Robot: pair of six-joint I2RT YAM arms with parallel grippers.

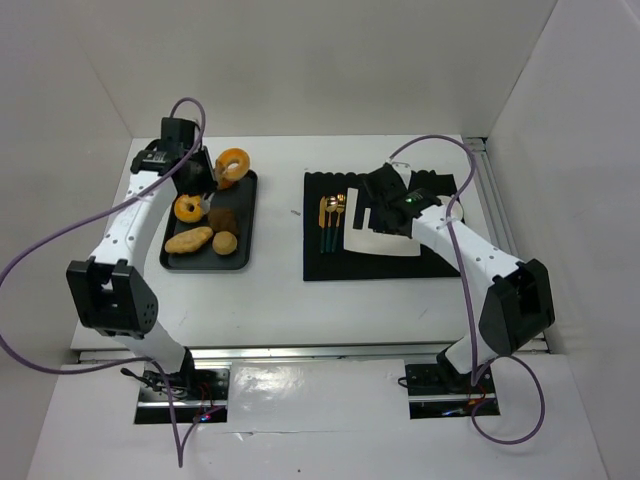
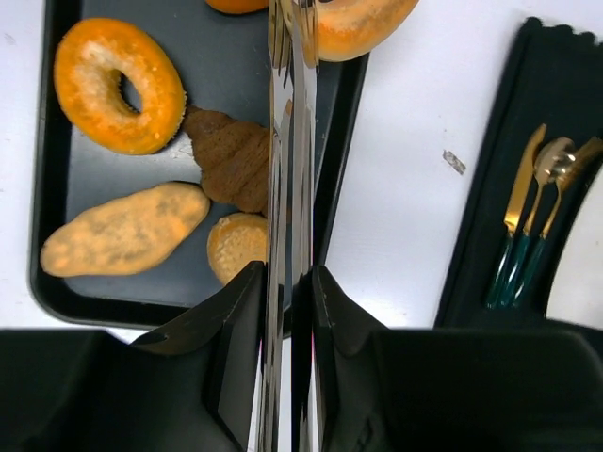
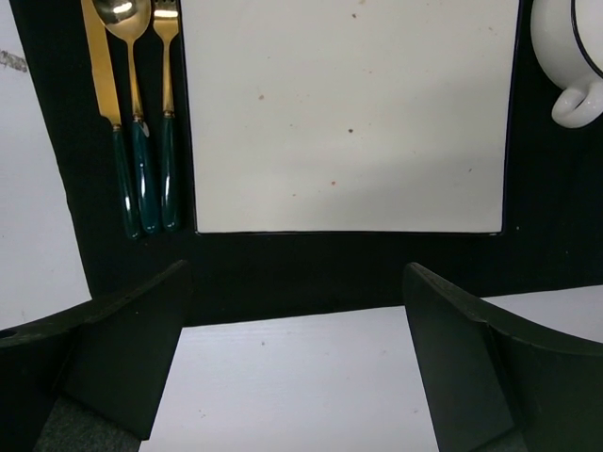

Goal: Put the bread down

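Observation:
One ring-shaped golden bread (image 1: 232, 163) hangs tilted above the far right corner of the black tray (image 1: 244, 196), pinched in the tips of metal tongs (image 2: 287, 141). Its lower edge shows at the top of the left wrist view (image 2: 363, 24). My left gripper (image 1: 197, 172) (image 2: 287, 282) is shut on the tongs' handles. The second ring bread (image 1: 188, 208) (image 2: 118, 85) lies flat on the tray. My right gripper (image 1: 385, 200) (image 3: 292, 358) is open and empty over the near edge of the black mat (image 3: 349, 268).
The tray also holds a long tan loaf (image 2: 122, 231), a brown pastry (image 2: 231, 160) and a small round bun (image 2: 236, 245). The mat carries a white square plate (image 3: 349, 113), gold and green cutlery (image 3: 141, 141) and a white mug (image 3: 565, 47).

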